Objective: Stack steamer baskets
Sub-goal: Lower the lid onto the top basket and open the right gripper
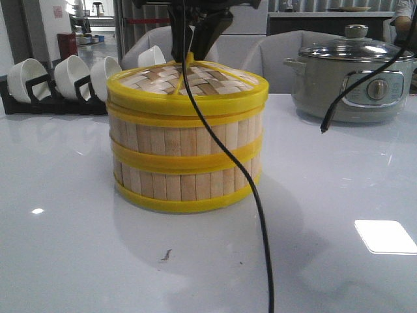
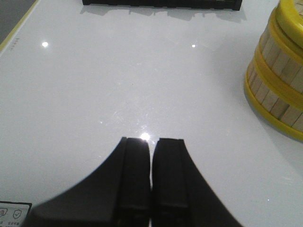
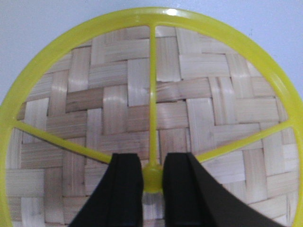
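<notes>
Steamer baskets [image 1: 186, 160] stand stacked two high at the centre of the white table [image 1: 78, 254] in the front view, their pale slat walls banded by yellow rims. On top sits the woven-bamboo lid [image 1: 163, 81], yellow-rimmed, with yellow spokes that meet at a small hub [image 3: 152, 178].

From 12 o'clock above the stack the right gripper [image 3: 152, 182] reaches down to the lid's centre. In the right wrist view its two black fingers [image 3: 127, 189] stand either side of the hub, pressed against it with only the yellow hub between them, so they are clamped on the lid.

The left gripper [image 2: 151, 175] hangs over bare table, with the stack's lower rims at about 2 o'clock from it in the left wrist view. Its fingers [image 2: 135, 175] are together, only a thin seam showing between them, and they grip nothing.

A black cable [image 1: 251, 189] droops across the front of the baskets. At 10 o'clock from the stack, white cups [image 1: 71, 75] lean in a black rack [image 1: 45, 104]; at 2 o'clock stands a grey electric pot [image 1: 352, 81] with a glass lid.
</notes>
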Controlling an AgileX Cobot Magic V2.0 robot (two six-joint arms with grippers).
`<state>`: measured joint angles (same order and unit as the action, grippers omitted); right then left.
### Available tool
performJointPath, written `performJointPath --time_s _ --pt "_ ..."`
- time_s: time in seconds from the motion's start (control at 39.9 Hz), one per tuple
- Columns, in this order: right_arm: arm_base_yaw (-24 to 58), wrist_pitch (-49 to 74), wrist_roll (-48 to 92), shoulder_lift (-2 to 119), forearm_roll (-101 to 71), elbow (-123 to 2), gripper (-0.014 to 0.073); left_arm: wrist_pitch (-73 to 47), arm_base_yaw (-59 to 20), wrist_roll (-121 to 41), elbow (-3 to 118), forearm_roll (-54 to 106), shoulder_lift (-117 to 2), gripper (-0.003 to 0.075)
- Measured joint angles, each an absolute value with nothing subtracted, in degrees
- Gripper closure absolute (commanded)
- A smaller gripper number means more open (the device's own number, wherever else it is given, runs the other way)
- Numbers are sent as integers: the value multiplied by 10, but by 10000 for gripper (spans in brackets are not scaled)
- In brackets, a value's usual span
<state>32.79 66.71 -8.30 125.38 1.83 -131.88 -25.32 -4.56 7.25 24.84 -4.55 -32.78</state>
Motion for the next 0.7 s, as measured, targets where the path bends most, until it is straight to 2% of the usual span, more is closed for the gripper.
performJointPath --time_s 0.1,0.18,0.35,0.43,0.7 --pt "328 667 -83 1254 18 -1319 531 -253 -46 72 248 -45 -328 626" --pt "328 667 -83 1254 15 -1319 491 -253 -46 72 248 -45 -328 626" --pt "328 667 -83 1254 9 -1319 256 -253 -46 72 248 -45 -328 626" --pt "328 667 -83 1254 7 -1319 196 -253 -46 72 248 -45 -328 626" --pt "328 664 -83 1254 5 -1320 188 -253 -46 72 248 -45 -328 626"
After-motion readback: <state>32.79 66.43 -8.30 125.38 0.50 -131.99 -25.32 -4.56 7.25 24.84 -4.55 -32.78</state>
